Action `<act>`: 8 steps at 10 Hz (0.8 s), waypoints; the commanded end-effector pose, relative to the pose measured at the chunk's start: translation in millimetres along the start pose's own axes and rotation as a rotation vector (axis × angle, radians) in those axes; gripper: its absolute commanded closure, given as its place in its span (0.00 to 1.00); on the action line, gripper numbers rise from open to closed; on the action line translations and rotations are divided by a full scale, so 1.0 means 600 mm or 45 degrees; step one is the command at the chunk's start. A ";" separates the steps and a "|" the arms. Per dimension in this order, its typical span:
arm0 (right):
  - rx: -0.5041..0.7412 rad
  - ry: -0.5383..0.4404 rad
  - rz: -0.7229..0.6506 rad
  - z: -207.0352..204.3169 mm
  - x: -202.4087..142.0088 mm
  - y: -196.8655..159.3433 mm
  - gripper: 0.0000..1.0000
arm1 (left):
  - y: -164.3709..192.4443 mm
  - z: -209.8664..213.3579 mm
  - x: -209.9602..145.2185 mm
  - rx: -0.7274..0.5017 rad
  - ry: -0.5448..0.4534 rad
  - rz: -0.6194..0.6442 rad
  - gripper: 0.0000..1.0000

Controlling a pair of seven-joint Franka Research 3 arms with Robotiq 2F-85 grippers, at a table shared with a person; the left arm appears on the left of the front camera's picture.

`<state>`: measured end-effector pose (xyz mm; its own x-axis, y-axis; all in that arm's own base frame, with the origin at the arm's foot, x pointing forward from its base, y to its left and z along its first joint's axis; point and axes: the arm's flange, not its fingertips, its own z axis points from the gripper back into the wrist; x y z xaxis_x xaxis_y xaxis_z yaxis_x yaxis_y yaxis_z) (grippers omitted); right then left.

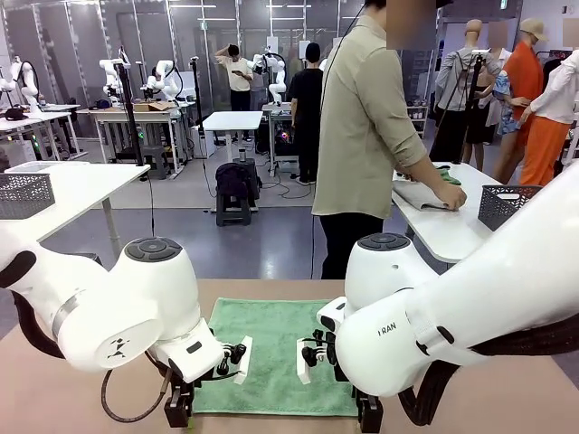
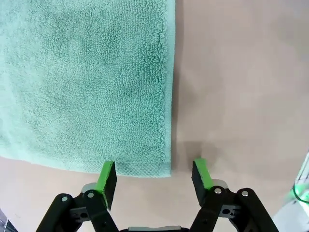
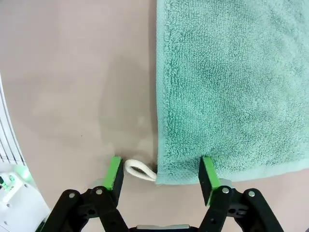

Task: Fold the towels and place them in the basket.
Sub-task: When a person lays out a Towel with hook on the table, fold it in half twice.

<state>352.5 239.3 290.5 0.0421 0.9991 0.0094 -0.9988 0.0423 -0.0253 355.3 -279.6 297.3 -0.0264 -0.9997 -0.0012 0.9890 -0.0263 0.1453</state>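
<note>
At the towel's [image 2: 87,82] two near corners, both grippers are held open.
Between the spread pads of the left gripper [image 2: 154,176] one near corner is framed; between those of the right gripper [image 3: 161,176] the other corner and its white loop [image 3: 140,170] are framed. The towel is spread flat on the table [image 2: 241,72] and runs away from both grippers. Each arm is judged nearest its own corner.

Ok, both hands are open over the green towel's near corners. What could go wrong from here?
1. The right hand straddles the mint green terry towel at its corner, with the small white loop between its pads; closing might catch only the loop.
2. The left hand has one pad over bare brown tabletop, so it might nip just the hem and slip.
</note>
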 end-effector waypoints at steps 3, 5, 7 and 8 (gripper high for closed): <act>-0.008 -0.018 0.000 -0.013 -0.007 -0.001 0.21 | 0.003 -0.020 -0.001 0.042 -0.003 0.009 0.30; -0.008 -0.021 -0.004 -0.012 -0.008 -0.001 0.41 | 0.002 -0.019 -0.003 0.052 0.002 0.011 0.49; -0.009 -0.020 -0.007 -0.010 -0.008 -0.001 0.61 | 0.003 -0.018 -0.005 0.052 0.004 0.009 0.69; -0.009 -0.022 -0.008 -0.011 -0.008 -0.001 0.79 | 0.004 -0.019 -0.006 0.050 0.006 0.008 0.78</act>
<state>355.4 237.7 293.0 0.0490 0.9986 0.0177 -0.9981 0.0497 -0.0376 360.9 -276.8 296.9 -0.0242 -0.9997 0.0084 0.9864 -0.0225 0.1627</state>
